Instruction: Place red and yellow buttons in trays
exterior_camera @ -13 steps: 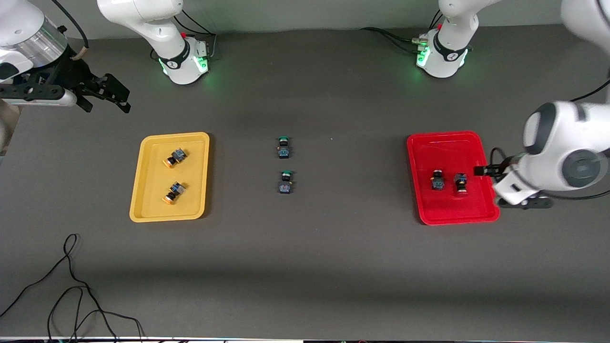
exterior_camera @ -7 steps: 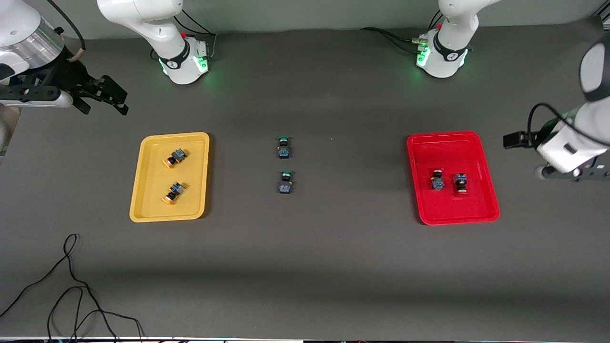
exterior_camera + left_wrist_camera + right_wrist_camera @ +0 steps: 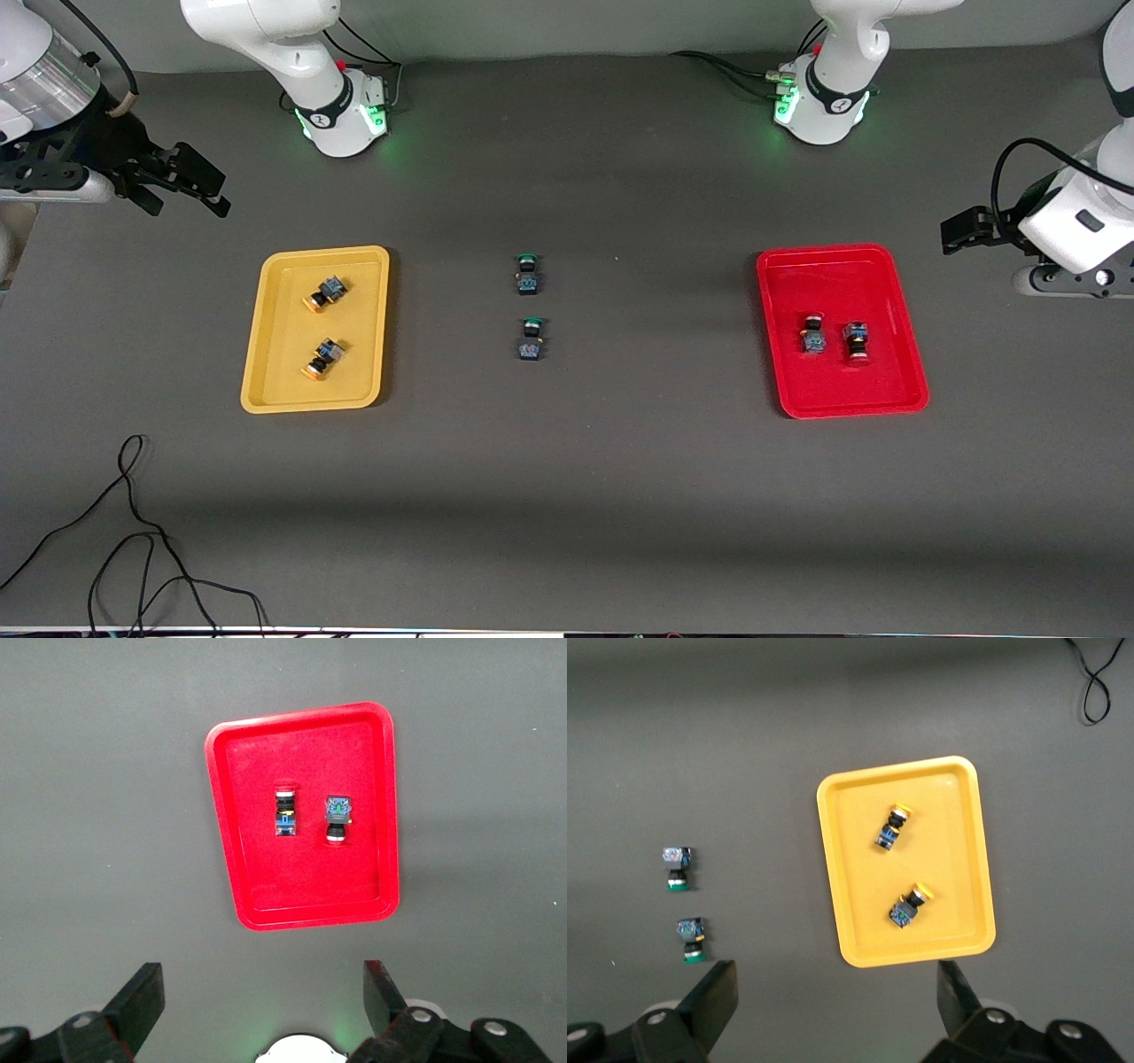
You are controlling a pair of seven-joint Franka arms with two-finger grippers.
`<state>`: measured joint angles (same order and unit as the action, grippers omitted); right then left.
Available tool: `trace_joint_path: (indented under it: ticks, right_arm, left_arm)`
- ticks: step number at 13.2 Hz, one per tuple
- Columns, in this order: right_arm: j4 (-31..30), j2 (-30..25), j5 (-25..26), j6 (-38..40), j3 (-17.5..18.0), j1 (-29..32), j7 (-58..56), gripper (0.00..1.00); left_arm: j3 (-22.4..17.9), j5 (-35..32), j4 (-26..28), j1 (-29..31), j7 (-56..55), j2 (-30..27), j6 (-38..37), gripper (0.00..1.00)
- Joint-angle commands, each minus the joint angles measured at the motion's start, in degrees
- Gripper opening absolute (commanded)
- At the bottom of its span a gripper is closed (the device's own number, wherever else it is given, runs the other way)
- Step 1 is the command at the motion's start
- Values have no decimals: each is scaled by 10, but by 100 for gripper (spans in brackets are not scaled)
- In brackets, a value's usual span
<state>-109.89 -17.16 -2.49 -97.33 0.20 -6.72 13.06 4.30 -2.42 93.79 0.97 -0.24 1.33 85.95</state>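
The yellow tray (image 3: 363, 330) holds two yellow-capped buttons (image 3: 324, 291) (image 3: 323, 357), lying apart. The red tray (image 3: 842, 390) holds two red-capped buttons (image 3: 813, 334) (image 3: 857, 341) side by side. My right gripper (image 3: 182, 188) is open and empty, in the air past the yellow tray toward the right arm's end; its wrist view shows its wide jaws (image 3: 833, 997), the yellow tray (image 3: 957, 859) and both buttons (image 3: 892, 828) (image 3: 908, 906). My left gripper (image 3: 1063, 282) is open and empty, in the air beside the red tray (image 3: 239, 842); its wrist view (image 3: 261, 992) shows both red buttons (image 3: 284, 811) (image 3: 337, 818).
Two green-capped buttons (image 3: 527, 273) (image 3: 530, 338) lie on the dark table between the trays, one nearer the front camera; they also show in the right wrist view (image 3: 677, 868) (image 3: 691, 941). A loose black cable (image 3: 133, 532) lies near the front edge at the right arm's end.
My left gripper has pulled away from over the red tray's edge, out toward the left arm's end of the table. My right gripper has drifted slightly outward. The buttons have not moved.
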Motion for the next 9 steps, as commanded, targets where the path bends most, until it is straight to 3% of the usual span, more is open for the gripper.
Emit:
trace_joint_path:
  ticks: [1,9]
  right_arm:
    - [2,-13,-3,21,-3,-1,-21,100]
    - [7,1,-4,46,-2,16,-52,100]
  left_arm:
    - [-16,9,-5,-11,12,-6,-12,100]
    - [-14,9,-5,-13,11,-6,-5,100]
